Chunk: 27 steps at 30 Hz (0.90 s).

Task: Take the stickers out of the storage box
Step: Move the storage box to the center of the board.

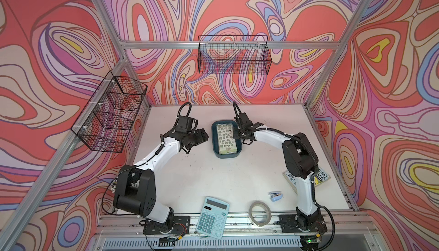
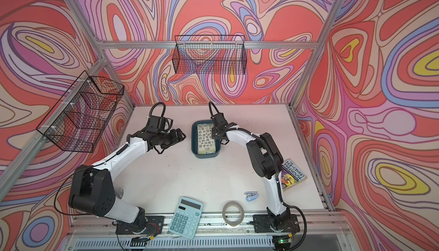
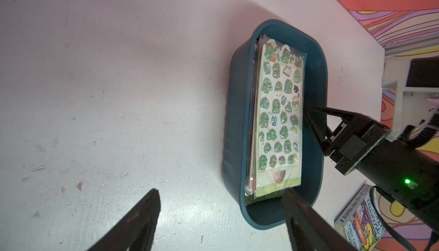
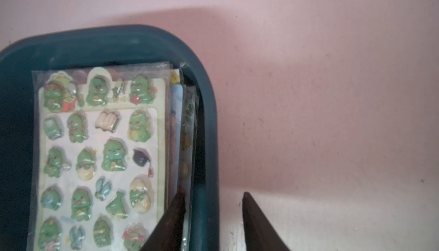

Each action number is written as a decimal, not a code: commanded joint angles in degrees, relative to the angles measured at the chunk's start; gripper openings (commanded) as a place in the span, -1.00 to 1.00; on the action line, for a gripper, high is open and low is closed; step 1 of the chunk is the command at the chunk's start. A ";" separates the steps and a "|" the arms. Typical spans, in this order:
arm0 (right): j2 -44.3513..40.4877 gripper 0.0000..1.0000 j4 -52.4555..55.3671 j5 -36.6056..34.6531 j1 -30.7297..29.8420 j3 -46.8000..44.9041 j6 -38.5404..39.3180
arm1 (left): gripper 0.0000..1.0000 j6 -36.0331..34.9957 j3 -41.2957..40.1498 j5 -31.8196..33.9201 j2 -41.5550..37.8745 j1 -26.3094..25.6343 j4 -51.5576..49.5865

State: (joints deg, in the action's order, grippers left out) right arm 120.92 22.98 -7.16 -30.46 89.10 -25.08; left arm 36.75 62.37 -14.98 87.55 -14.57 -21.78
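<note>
- The white bench point(image 1: 213, 178) is seen across the lower middle of both top views.
- Two black wire baskets are hung on the walls, one point(image 1: 108, 112) at the left of the frame and one point(image 1: 234, 54) at upper centre.
- The storage box point(image 1: 214, 142) is set on the bench at the centre of the frame.
- The stickers point(image 1: 225, 138) are stacked flat inside the storage box. A sheet of green cartoon figures is on top, and the edges of other sheets are seen beneath it.
- A teal calculator point(image 1: 212, 216) is laid at bottom centre. A book point(image 2: 292, 173) is laid at lower right, partly hidden by the right arm.
- The left end effector point(image 1: 204, 137) is released, its fingers spread wide with nothing between them, just left of the storage box.
- The right end effector point(image 1: 237, 134) is released at the box's right rim. One finger point(image 4: 177, 214) is placed inside at the stack's edge and the other outside the wall; nothing is gripped.
- A tape roll point(image 1: 260, 213) and a small blue stapler point(image 1: 275, 195) are found right of the calculator.
</note>
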 commanded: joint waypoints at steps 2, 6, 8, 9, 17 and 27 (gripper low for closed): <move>-5.32 -0.12 1.43 -2.19 0.39 -0.13 -1.11 | 0.56 0.48 2.28 0.77 1.68 -0.90 -1.12; -9.98 -0.12 1.80 -3.55 0.72 -1.42 -0.96 | 0.20 -0.43 3.82 0.30 3.59 -2.04 -0.61; -11.82 -0.15 1.80 -2.33 0.71 -1.71 -0.92 | 0.17 -0.76 5.03 0.61 5.19 -2.65 -0.87; -12.18 -0.17 1.80 -1.05 0.72 -1.57 -1.01 | 0.16 -0.76 5.57 0.81 5.90 -2.89 -1.13; -8.14 -0.60 1.36 11.30 0.66 -0.83 -3.12 | -0.05 -0.86 10.52 2.10 12.98 -5.03 -2.97; -1.39 -0.27 2.14 12.39 0.05 1.50 -3.07 | -0.04 -0.88 13.21 1.76 17.23 -6.51 -3.55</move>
State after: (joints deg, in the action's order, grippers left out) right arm 118.24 24.14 4.78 -30.15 88.33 -27.75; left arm 36.21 74.08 -13.85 104.01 -20.71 -23.46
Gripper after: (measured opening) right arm 0.368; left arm 0.481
